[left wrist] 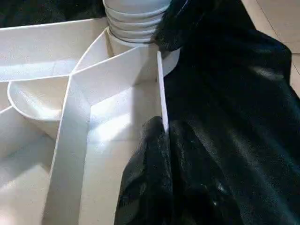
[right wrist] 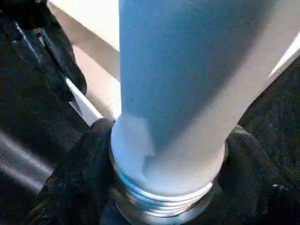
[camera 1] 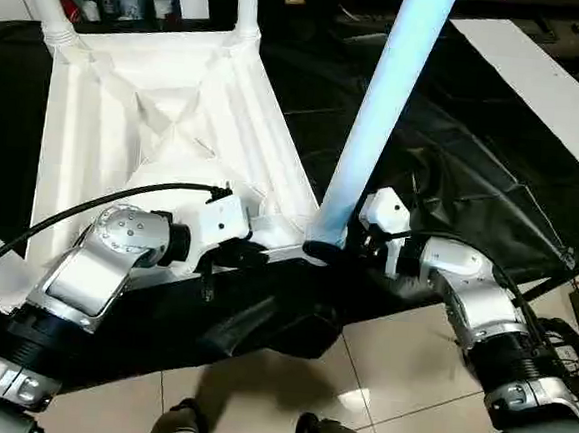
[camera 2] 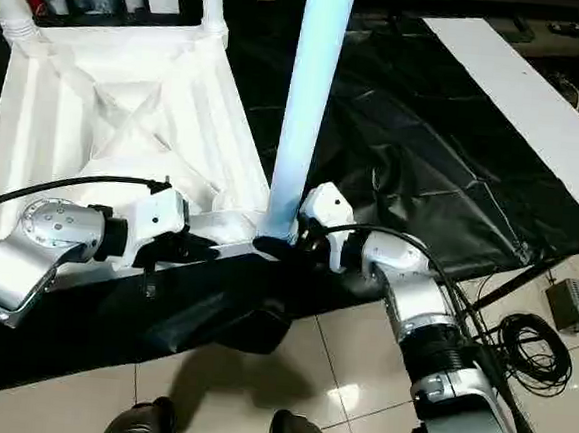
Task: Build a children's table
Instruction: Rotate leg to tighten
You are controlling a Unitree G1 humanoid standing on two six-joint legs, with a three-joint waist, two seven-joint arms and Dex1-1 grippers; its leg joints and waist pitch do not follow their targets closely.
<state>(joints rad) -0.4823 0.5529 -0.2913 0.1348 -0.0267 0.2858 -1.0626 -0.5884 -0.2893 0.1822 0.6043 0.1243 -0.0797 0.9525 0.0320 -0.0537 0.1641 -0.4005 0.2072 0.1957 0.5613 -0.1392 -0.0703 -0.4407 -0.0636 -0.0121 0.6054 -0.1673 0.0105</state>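
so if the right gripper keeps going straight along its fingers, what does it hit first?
Most likely the leg, right at its ribbed base; the right gripper already sits against it at the tabletop corner.

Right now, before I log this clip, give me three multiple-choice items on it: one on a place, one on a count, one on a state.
1. Where does the right gripper sit?
A. At the base of the near leg
B. On a far leg
C. On the floor

2. How many legs stand in the tabletop's sockets?
A. One
B. Three
C. Four

3. How does the tabletop lie?
A. Ribbed underside up
B. Smooth top up
C. On edge

Answers: 1 A, its fingers flank the near leg at the corner socket. 2 B, two far legs plus the near one. 3 A, the ribs face up.
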